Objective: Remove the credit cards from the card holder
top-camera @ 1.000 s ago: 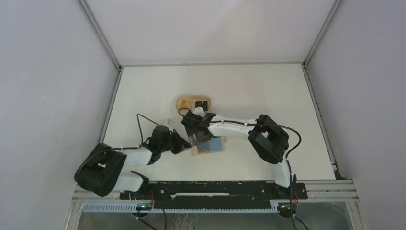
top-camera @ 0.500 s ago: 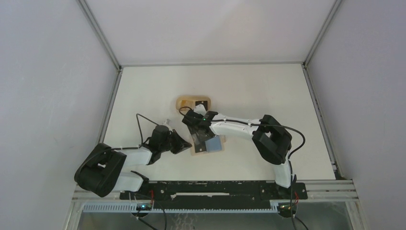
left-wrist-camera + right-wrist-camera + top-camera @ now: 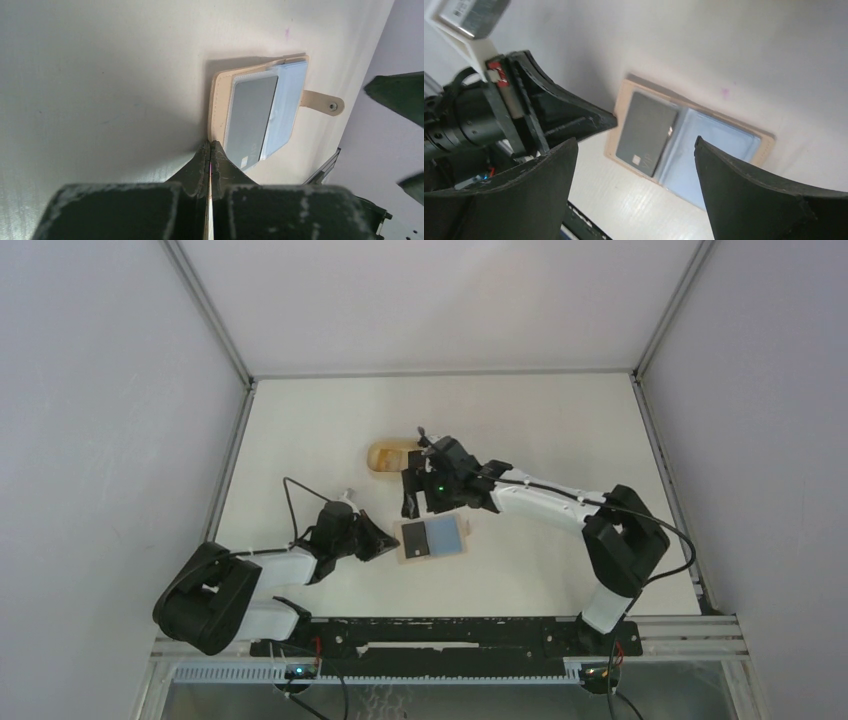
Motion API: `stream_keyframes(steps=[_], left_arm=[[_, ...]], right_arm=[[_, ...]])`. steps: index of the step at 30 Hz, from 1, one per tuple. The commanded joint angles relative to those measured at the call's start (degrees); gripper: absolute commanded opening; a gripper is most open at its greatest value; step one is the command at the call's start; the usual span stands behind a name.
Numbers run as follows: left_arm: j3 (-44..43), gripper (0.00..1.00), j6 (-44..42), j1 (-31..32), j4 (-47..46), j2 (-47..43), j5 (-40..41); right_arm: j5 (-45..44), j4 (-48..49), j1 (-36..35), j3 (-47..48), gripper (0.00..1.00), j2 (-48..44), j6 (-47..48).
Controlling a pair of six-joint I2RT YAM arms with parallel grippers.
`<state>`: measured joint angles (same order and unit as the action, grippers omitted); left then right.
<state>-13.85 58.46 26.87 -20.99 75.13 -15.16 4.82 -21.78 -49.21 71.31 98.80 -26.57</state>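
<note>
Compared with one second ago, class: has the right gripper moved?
Yes. The right gripper left its spot over the card holder and shifted farther from the bases, toward the wooden tray.

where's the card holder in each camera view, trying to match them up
top external: the card holder lies open just below the middle of the picture, right of the left gripper.
left wrist: right of centre, just past the fingertips.
right wrist: centre of the picture.
shared landmark: the left gripper's shut tip at the holder's tan edge.
</note>
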Motion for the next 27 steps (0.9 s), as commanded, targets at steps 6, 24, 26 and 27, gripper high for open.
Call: stream_keyframes(steps=[6, 24, 26, 27], left_arm=[[-2.39, 0.00, -0.72, 0.11, 0.47, 0.22, 1.33], [-2.89, 0.00, -0.28, 0.85, 1.24, 0.46, 2.12], [-2.96, 0.00, -0.29, 0.90, 1.36, 0.54, 2.09], [-2.94, 0.00, -0.25, 0.98, 1.35, 0.54, 2.23]], right_arm=[[30.15, 21.17, 7.87, -17.24, 0.91, -2.85, -6.59], [29.59, 25.85, 7.99, -19.10, 0.87, 4.00, -11.09], [27.56, 25.08, 7.99, -19.10, 0.87, 3.76, -10.76], [26.25, 24.73, 7.99, -19.10, 0.87, 3.62, -10.71]])
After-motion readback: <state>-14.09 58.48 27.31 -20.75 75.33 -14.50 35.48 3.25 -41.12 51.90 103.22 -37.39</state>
